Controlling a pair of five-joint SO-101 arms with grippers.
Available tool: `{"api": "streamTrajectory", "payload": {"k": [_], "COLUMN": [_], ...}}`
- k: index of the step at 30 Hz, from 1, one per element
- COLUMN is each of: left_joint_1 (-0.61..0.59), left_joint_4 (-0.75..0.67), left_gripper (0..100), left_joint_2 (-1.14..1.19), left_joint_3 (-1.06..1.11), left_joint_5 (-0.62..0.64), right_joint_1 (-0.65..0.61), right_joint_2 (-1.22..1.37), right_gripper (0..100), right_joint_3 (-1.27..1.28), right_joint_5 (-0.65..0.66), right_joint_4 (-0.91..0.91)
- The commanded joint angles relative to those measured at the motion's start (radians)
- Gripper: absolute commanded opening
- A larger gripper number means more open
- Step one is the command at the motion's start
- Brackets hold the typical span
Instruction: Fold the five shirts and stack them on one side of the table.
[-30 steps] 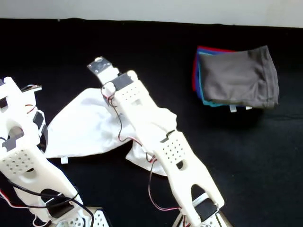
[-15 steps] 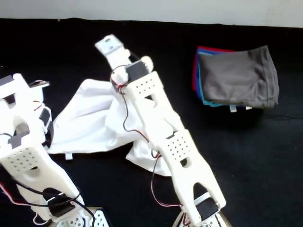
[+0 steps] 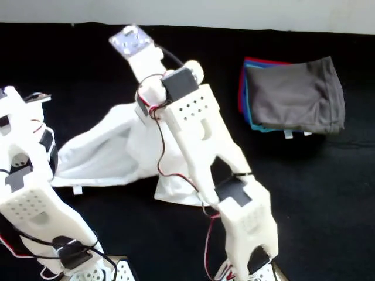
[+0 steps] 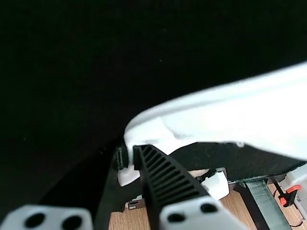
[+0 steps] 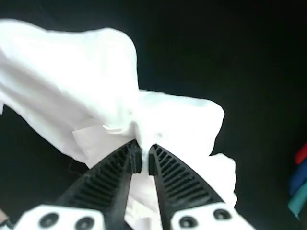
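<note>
The white shirt hangs partly lifted between the two arms. The right gripper is clamped on a bunched ridge near the garment's middle, and the left gripper is pinched on a thin edge fold at the shirt's far end. From the right gripper the cloth falls away in loose folds on both sides, and one lobe drags on the table below it. Out from the left gripper it stretches as a taut band towards the other arm. It looks very light, thin and wholly limp, so it will probably sag wherever it is unsupported and hold no crease unless it is pressed flat. A mid-body pinch like the right one is likely to gather it into a bundle. Hem corners or shoulder seams seem the better holds, since those would let it spread. Thin fabric may also slide out of ribbed jaws under tension. The table is covered in matte black cloth, which probably gives some drag when the shirt is pulled across it. The stack of folded shirts, grey on top, lies well off to the right gripper's far side. A pale wall runs behind the table.
</note>
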Motion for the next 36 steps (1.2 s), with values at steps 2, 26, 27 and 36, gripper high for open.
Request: {"api": "streamTrajectory", "payload": {"k": [2,26,27,36], "left_joint_1": [0.001,0.002,0.002,0.002], "left_joint_4": [0.015,0.015,0.015,0.015], "left_gripper": [1,1,1,1], "left_joint_2": [-0.101,-0.105,-0.105,-0.104], "left_joint_3": [-0.022,-0.022,-0.021,-0.021], "left_joint_5": [0.008,0.006,0.006,0.006], "right_joint_1": [-0.008,-0.091,-0.091,-0.094], "right_joint_2": [-0.088,-0.691,-0.693,-0.832], "right_gripper": [0.7,11.6,9.8,0.5], "right_joint_3": [0.272,1.328,1.328,1.277], "right_joint_5": [0.000,-0.002,-0.002,-0.002], "right_joint_4": [-0.074,-0.587,-0.587,-0.562]}}
